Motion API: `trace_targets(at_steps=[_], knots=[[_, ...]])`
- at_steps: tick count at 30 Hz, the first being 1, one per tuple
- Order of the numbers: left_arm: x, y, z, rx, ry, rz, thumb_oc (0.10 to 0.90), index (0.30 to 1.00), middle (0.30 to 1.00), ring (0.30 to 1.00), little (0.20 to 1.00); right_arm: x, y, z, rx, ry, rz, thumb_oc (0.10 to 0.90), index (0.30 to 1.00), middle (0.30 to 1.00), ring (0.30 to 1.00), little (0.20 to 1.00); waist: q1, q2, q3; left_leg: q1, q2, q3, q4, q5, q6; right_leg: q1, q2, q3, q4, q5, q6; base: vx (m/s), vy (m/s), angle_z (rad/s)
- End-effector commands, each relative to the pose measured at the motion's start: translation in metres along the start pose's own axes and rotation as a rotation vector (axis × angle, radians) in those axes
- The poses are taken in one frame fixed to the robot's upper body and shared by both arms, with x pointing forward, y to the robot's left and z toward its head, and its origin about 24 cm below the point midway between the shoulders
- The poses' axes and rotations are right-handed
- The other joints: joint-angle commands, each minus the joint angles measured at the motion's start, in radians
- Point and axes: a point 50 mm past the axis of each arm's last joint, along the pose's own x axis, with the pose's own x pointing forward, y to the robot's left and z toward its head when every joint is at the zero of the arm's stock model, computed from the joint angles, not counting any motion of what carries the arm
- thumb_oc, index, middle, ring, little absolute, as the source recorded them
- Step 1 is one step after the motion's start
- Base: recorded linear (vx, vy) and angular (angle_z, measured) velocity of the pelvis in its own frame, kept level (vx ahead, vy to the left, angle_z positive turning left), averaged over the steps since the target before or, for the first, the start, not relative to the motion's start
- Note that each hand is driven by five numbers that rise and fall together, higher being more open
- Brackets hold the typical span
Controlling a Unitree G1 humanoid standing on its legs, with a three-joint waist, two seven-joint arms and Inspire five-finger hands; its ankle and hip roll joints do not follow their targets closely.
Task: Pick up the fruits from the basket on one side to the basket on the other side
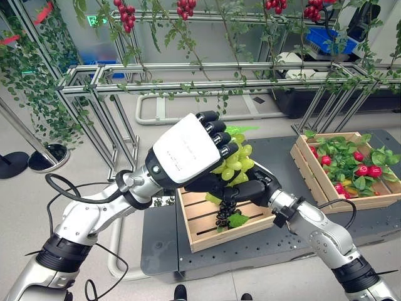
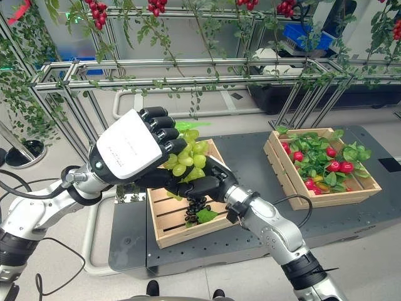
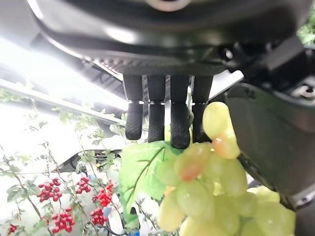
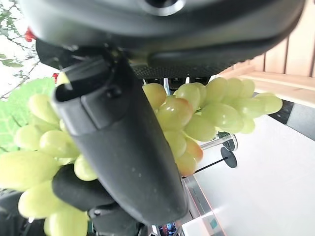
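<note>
Left robot hand (image 1: 186, 148): raised over the near crate, white back to the camera, fingers curled over the top of the green grapes (image 1: 233, 164).
Right robot hand (image 1: 241, 190): under and behind the same bunch, thumb and fingers still open round it, seen close in the right wrist view.
Green grapes: held in the air by the left hand, above the near crate (image 1: 210, 229), clear of its slats.
Dark grapes (image 1: 225, 212): hanging just below the hands, lower end with a leaf down at the crate; whether held or lying there, cannot tell.
Near crate: on the bench (image 1: 276, 157), otherwise bare wood.
Far crate (image 1: 341, 188): to the right on the bench, well apart, full of leaves and red fruit (image 1: 368, 170).
Risk, handover: likely a pass from one hand to the other; bunch could drop if one lets go before the other grips firmly.
Risk, squeeze: soft cluster may slip or shed grapes.
Risk, dangling bunch: could snag on the crate's rim during the carry.
</note>
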Motion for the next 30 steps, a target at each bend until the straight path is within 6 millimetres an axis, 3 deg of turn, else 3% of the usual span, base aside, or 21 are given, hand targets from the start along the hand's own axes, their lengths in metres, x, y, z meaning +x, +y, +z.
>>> trace_targets(at_steps=[1,10,19,20,21,22,23,24,30], knots=[[0.046,0.035,0.001,-0.076,-0.064,0.328,0.400,0.300,0.300,0.300,0.300,0.020,0.028,0.036,0.058,-0.199,0.168,0.400,0.300,0.300,0.300,0.300,0.012,0.021,-0.109,0.105,0.019,0.010,0.007,-0.172,-0.037,-0.001,-0.018,-0.006,0.002,-0.012,0.004,0.00,0.000,0.00],[0.040,0.030,0.000,-0.130,-0.038,0.260,0.400,0.300,0.300,0.300,0.300,0.015,0.023,0.035,0.109,-0.250,0.118,0.400,0.300,0.300,0.300,0.300,0.013,0.022,-0.106,0.101,0.021,0.012,0.007,-0.169,-0.034,-0.009,-0.016,0.000,0.002,-0.008,0.003,0.00,0.000,0.00],[0.013,0.018,-0.018,-0.178,0.125,0.076,0.400,0.300,0.300,0.300,0.300,-0.005,0.004,0.032,0.143,-0.298,-0.009,0.400,0.300,0.300,0.300,0.300,0.010,0.026,-0.100,0.092,0.022,0.015,0.007,-0.164,-0.031,-0.025,-0.011,0.010,0.002,-0.002,0.003,0.00,-0.003,0.00],[0.007,0.016,-0.020,-0.198,0.152,0.057,0.536,0.505,0.505,0.505,0.505,-0.008,0.001,0.031,0.148,-0.309,-0.033,0.400,0.300,0.300,0.300,0.300,0.011,0.027,-0.099,0.089,0.024,0.015,0.007,-0.163,-0.031,-0.028,-0.010,0.012,0.002,-0.001,0.002,-0.03,-0.037,-0.05],[0.003,0.015,-0.021,-0.212,0.173,0.048,0.612,0.618,0.618,0.618,0.618,-0.011,-0.002,0.031,0.150,-0.317,-0.055,0.400,0.300,0.300,0.300,0.300,0.011,0.027,-0.098,0.087,0.025,0.014,0.007,-0.161,-0.032,-0.031,-0.008,0.012,0.002,0.000,0.001,-0.03,-0.041,-0.05],[0.001,0.015,-0.021,-0.219,0.184,0.044,0.653,0.679,0.679,0.679,0.679,-0.012,-0.004,0.031,0.149,-0.324,-0.066,0.400,0.300,0.300,0.300,0.300,0.011,0.027,-0.097,0.086,0.026,0.014,0.007,-0.161,-0.032,-0.032,-0.008,0.013,0.002,0.001,0.001,-0.02,-0.034,-0.05],[-0.003,0.015,-0.023,-0.240,0.207,0.039,0.756,0.834,0.834,0.834,0.834,-0.015,-0.006,0.031,0.148,-0.329,-0.080,0.400,0.300,0.300,0.300,0.300,0.011,0.028,-0.096,0.086,0.027,0.016,0.007,-0.160,-0.032,-0.033,-0.006,0.014,0.002,0.000,0.000,-0.02,-0.031,-0.04],[-0.007,0.014,-0.024,-0.257,0.230,0.040,0.800,0.900,0.900,0.900,0.900,-0.017,-0.009,0.031,0.152,-0.337,-0.099,0.400,0.300,0.300,0.300,0.300,0.011,0.029,-0.095,0.084,0.029,0.016,0.007,-0.159,-0.032,-0.035,-0.006,0.015,0.002,0.001,-0.001,-0.02,-0.051,-0.05],[-0.031,0.020,-0.034,-0.403,0.399,0.113,0.800,0.900,0.900,0.900,0.900,-0.032,-0.023,0.032,0.146,-0.387,-0.205,0.400,0.300,0.300,0.300,0.300,0.011,0.027,-0.088,0.072,0.042,0.016,0.007,-0.148,-0.037,-0.048,0.006,0.016,0.002,0.005,-0.008,-0.02,-0.062,-0.03]])
